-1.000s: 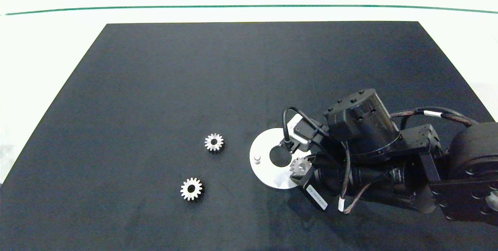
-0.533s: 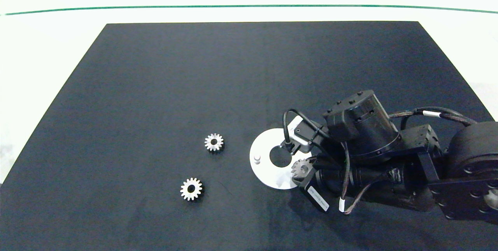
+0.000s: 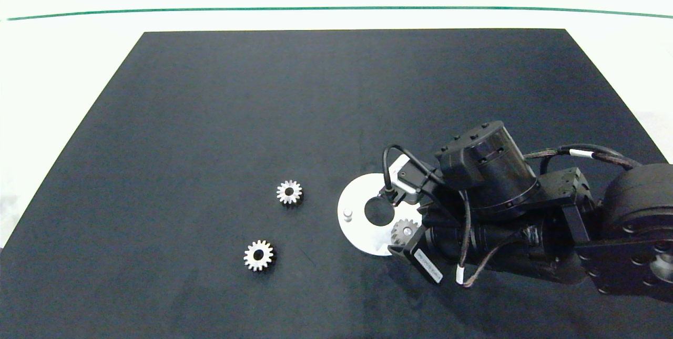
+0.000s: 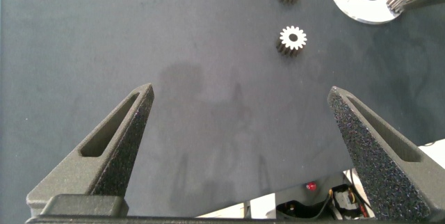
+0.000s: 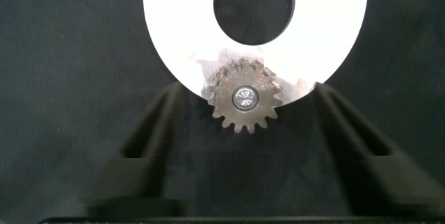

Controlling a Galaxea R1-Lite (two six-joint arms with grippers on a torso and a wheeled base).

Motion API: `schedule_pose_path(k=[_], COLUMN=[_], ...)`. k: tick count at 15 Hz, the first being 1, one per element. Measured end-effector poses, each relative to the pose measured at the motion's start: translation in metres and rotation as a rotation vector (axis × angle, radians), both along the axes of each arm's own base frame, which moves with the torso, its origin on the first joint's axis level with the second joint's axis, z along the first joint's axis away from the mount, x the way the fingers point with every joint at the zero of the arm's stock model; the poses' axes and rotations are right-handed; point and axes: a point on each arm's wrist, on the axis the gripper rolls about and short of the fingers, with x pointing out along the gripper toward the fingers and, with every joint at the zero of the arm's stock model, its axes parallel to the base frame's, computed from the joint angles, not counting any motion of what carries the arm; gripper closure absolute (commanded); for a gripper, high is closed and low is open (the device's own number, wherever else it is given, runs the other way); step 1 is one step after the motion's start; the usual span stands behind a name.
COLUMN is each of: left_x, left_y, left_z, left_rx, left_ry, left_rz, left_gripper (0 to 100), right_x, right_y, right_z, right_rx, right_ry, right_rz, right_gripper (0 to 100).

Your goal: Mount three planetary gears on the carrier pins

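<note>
The right gripper [image 5: 243, 147] has let go: its two grey fingers stand spread on either side of a planetary gear [image 5: 244, 103], touching nothing. A second ago that gear was still pinched between the fingers above the disc's near rim; it now sits flat on the white carrier disc [image 3: 351, 203], its centre hole filled by the top of a carrier pin [image 5: 245, 98]. I judge the first of three gears installed, with two to go.

Those two planetary gears lie loose on the dark surface [image 3: 210, 118], one [image 3: 289, 192] a short way off the disc's left side, the other [image 3: 258, 255] nearer the robot and further from the disc. One bare pin [image 3: 347, 215] stands free on the disc's left side; the third pin is hidden under the arm.

The gears are bright metal with sharp pointed teeth; the disc is smooth, flat, matte white with a wide round hole; the surface is a dull, faintly grained black mat.

The left gripper [image 4: 243, 147] hangs wide open above bare mat, well away.
</note>
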Motion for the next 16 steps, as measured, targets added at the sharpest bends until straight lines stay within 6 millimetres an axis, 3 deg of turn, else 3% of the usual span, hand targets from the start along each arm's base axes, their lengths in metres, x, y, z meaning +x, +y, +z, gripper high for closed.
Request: schedule_pose_path(k=[2, 4, 6, 9, 13, 16], left_x=[0.001, 0.0, 0.002, 0.012, 0.041, 0.074], left_y=[0.0, 0.0, 0.0, -0.002, -0.006, -0.015], left_z=[-0.002, -0.006, -0.007, -0.012, -0.013, -0.004], left_rx=[0.002, 0.005, 0.02, 0.11, 0.205, 0.243], left_ry=[0.009, 0.03, 0.039, 0.085, 0.192, 0.209], left_rz=[-0.002, -0.004, -0.007, -0.02, -0.065, -0.177], left_gripper=[0, 0, 0, 0, 0, 0], right_x=[-0.004, -0.02, -0.048, -0.099, -0.168, -0.208], right_y=[-0.004, -0.019, -0.05, -0.116, -0.193, -0.221], right_z=[0.004, 0.022, 0.051, 0.081, 0.092, 0.093], right_rx=[0.019, 0.068, 0.128, 0.182, 0.229, 0.242], right_ry=[-0.001, -0.041, -0.127, -0.227, -0.347, -0.479], right_rz=[-0.012, -0.026, -0.066, -0.165, -0.358, -0.471], right_gripper=[0, 0, 0, 0, 0, 0])
